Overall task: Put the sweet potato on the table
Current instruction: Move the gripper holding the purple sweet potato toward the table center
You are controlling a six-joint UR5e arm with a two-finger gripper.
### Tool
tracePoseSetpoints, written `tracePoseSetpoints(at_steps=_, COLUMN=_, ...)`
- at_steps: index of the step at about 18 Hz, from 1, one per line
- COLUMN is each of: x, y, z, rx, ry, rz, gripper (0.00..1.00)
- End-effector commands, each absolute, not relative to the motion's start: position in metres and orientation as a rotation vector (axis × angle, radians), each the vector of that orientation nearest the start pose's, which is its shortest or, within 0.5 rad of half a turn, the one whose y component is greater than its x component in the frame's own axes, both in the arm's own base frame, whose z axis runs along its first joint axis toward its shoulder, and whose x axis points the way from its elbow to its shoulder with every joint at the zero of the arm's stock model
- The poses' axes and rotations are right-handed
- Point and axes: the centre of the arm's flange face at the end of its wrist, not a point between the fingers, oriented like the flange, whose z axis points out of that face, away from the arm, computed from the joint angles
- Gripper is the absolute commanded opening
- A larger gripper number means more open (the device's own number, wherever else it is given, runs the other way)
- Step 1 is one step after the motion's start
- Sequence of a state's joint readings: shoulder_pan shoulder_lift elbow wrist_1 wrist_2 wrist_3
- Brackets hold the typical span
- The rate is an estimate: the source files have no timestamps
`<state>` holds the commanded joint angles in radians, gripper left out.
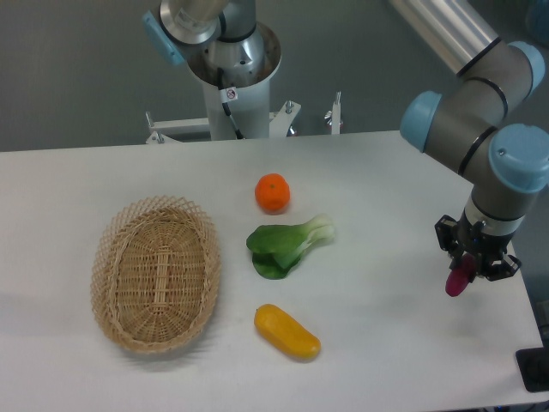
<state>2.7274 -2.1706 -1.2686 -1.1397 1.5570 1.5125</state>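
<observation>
Now our claw [474, 259] grips the sweet potato [458, 279] by its top, hanging above the tabletop [386, 343] near its edge; dropped high, it may roll off.

Woven wicker basket [156, 275], smooth matt table [386, 343]

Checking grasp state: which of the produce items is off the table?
The sweet potato, magenta, hanging from the pincer at the right edge; orange, bok choy and yellow oblong all lie on the table.
</observation>
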Motion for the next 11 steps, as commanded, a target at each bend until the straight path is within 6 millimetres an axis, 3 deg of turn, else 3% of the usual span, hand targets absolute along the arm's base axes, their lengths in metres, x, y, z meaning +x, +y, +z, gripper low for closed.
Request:
tracePoseSetpoints(at_steps=8, x=-0.605, y=0.423, z=0.315, rx=-3.048, ry=0.480, rz=0.198, gripper=0.19)
tracePoseSetpoints(at_steps=11, x=-0.595, y=0.438, z=0.313, rx=-3.052, ry=0.430, rz=0.193, gripper=0.19)
